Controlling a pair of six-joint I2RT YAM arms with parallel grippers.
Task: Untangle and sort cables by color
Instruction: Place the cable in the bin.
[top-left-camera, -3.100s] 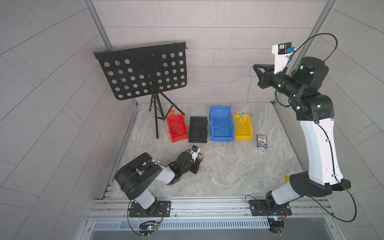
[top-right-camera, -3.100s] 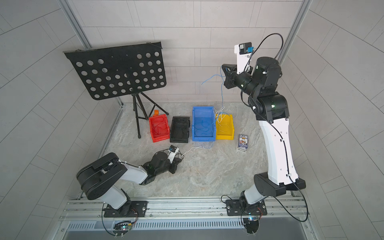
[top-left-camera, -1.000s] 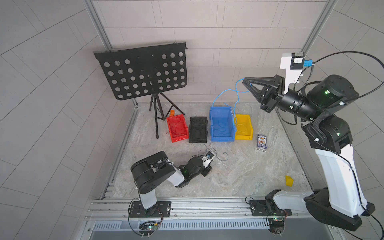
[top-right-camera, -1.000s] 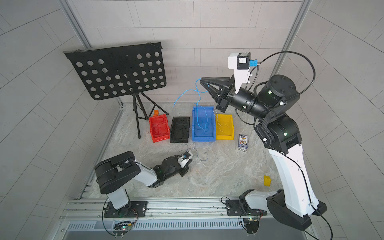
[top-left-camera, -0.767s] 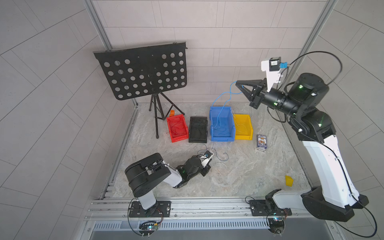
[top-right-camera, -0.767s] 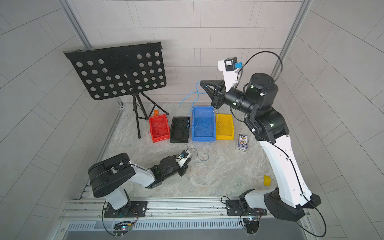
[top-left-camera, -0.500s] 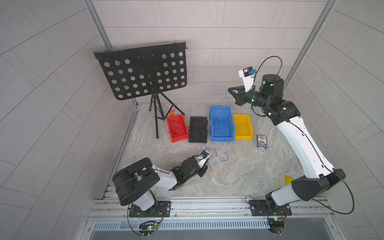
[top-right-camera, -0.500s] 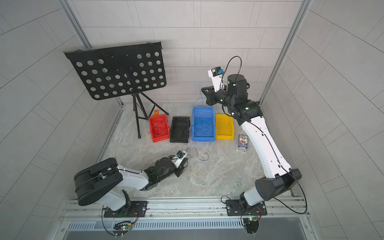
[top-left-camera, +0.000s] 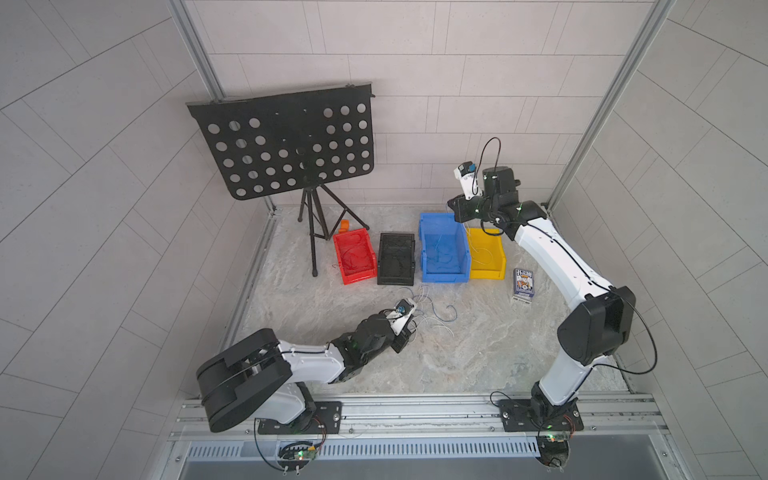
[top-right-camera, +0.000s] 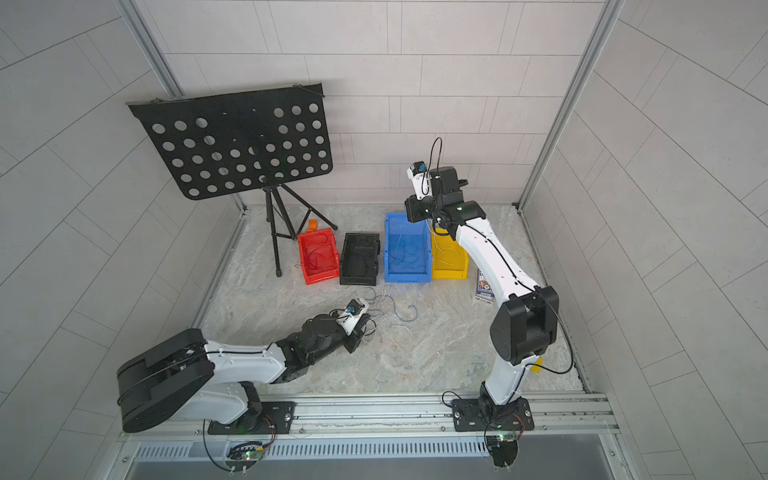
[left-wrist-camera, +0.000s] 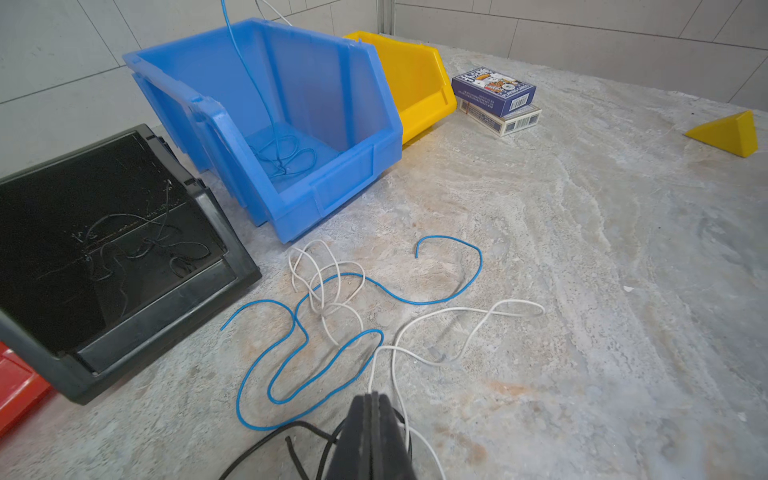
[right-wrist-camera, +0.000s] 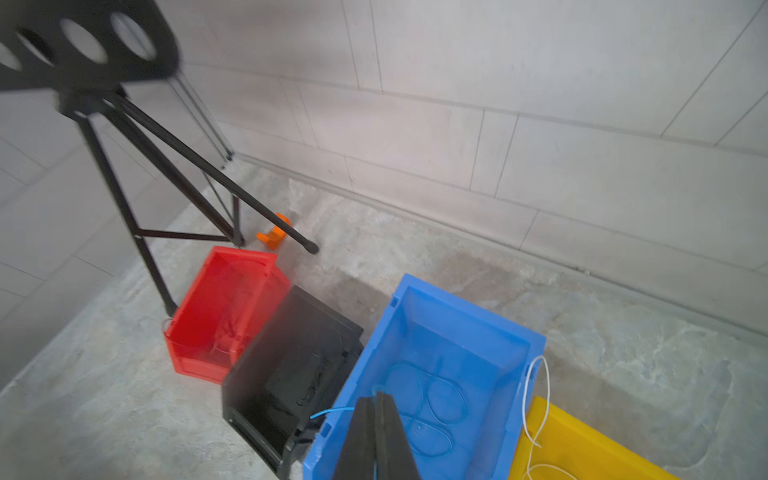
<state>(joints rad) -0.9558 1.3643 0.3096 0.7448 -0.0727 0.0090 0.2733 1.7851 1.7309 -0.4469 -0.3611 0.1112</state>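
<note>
R gripper (right-wrist-camera: 376, 399), jaws pinching the blue cable (right-wrist-camera: 332, 412), has dropped from high up to just over the blue bin (right-wrist-camera: 457, 299), cable now coiling inside, so prob ready to release; L gripper (left-wrist-camera: 371, 399), jaws together, seems to pinch a white cable (left-wrist-camera: 436, 316) on the tabletop (left-wrist-camera: 582, 249).

Right jaws dropped low, feeding the blue cable (right-wrist-camera: 332, 412) into the blue bin (top-left-camera: 444, 277).

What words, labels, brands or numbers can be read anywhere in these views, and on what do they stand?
Nothing can be read outright.
Upper card box: printed lettering and a picture on its top and side, too blurred to read.
Lower card box: a barcode on its end, digits too small to read.
In both top views the same boxes are too small to read.
</note>
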